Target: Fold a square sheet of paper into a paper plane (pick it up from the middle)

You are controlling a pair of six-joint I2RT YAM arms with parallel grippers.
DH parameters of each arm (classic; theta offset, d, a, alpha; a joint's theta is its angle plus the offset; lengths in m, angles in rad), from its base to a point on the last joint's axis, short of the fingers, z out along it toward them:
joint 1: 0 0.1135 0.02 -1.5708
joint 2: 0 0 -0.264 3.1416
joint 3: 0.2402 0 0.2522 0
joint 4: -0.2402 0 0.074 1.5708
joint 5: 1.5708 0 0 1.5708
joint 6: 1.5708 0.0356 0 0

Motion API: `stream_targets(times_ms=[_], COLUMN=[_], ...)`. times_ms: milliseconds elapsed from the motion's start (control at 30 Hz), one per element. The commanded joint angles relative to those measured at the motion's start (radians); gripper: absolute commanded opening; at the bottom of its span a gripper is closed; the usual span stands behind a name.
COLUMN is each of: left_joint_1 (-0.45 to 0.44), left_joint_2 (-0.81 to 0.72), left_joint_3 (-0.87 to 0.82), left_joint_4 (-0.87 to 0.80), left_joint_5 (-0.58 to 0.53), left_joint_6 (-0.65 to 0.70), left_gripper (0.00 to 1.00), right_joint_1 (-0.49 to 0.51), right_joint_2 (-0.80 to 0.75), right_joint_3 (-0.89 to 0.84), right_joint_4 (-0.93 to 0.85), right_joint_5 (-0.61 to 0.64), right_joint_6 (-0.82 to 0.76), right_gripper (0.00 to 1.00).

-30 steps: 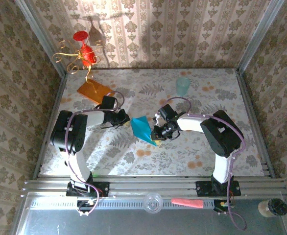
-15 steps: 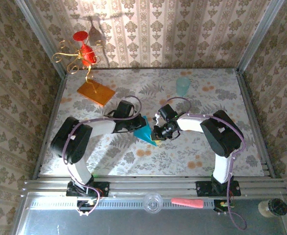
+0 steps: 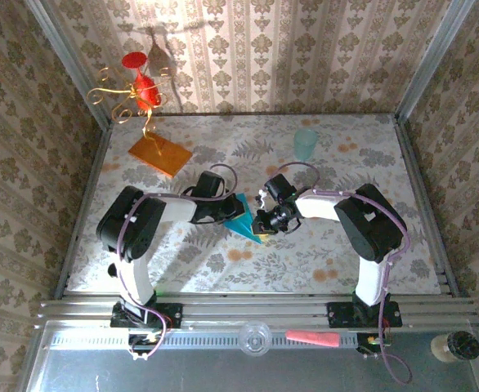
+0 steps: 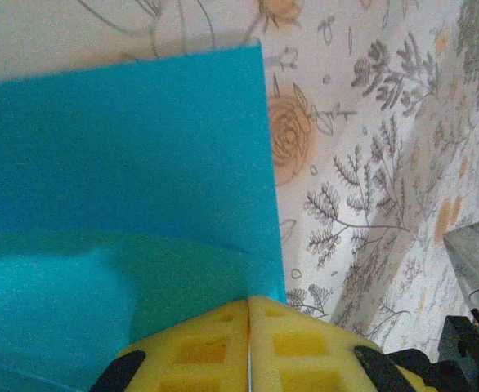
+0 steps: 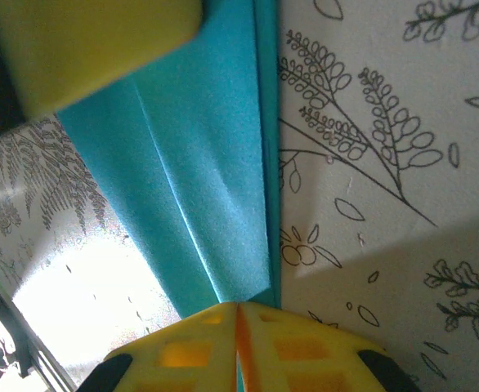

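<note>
Thin teal-blue folded paper sheet (image 3: 243,219), long axis 11-to-5 — right pincer (image 3: 260,222) pinches its 4 o'clock edge, left pincer (image 3: 227,211), closed, presses at 10 o'clock.

I'm looking into a staged lab booth: patterned wallpaper panels (image 3: 305,57) in metal framing (image 3: 434,57) box in a floral-covered table (image 3: 346,261) fronted by an aluminium rail (image 3: 256,309).
</note>
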Motion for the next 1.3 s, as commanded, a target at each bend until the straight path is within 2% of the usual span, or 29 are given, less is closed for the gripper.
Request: stream_targets(times_ms=[0, 100, 133, 367, 667, 1000, 1267], left_joint_1=[0.068, 0.096, 0.134, 0.232, 0.289, 0.235, 0.078], left_joint_2=[0.022, 0.012, 0.011, 0.045, 0.073, -0.117, -0.168], left_joint_3=[-0.032, -0.029, -0.022, 0.020, 0.069, 0.043, -0.016], left_joint_4=[0.001, -0.020, -0.034, -0.059, -0.084, -0.150, -0.055], left_joint_5=[-0.057, -0.069, -0.072, -0.078, -0.079, -0.140, -0.103], left_joint_6=[0.039, 0.074, 0.088, 0.152, 0.172, 0.164, 0.057], left_gripper=[0.10, 0.10, 0.10, 0.10, 0.10, 0.10, 0.10], right_joint_1=[-0.007, -0.006, -0.007, -0.009, -0.011, -0.011, -0.011], right_joint_2=[0.105, 0.108, 0.106, 0.105, 0.102, 0.097, 0.093], right_joint_3=[-0.087, -0.093, -0.097, -0.101, -0.090, -0.083, -0.080], right_joint_4=[-0.219, -0.240, -0.242, -0.246, -0.251, -0.239, -0.220], right_joint_5=[0.176, 0.212, 0.218, 0.218, 0.223, 0.212, 0.188], right_joint_6=[-0.012, -0.019, -0.016, -0.007, -0.007, 0.006, 0.018], right_gripper=[0.14, 0.14, 0.14, 0.14, 0.15, 0.15, 0.15])
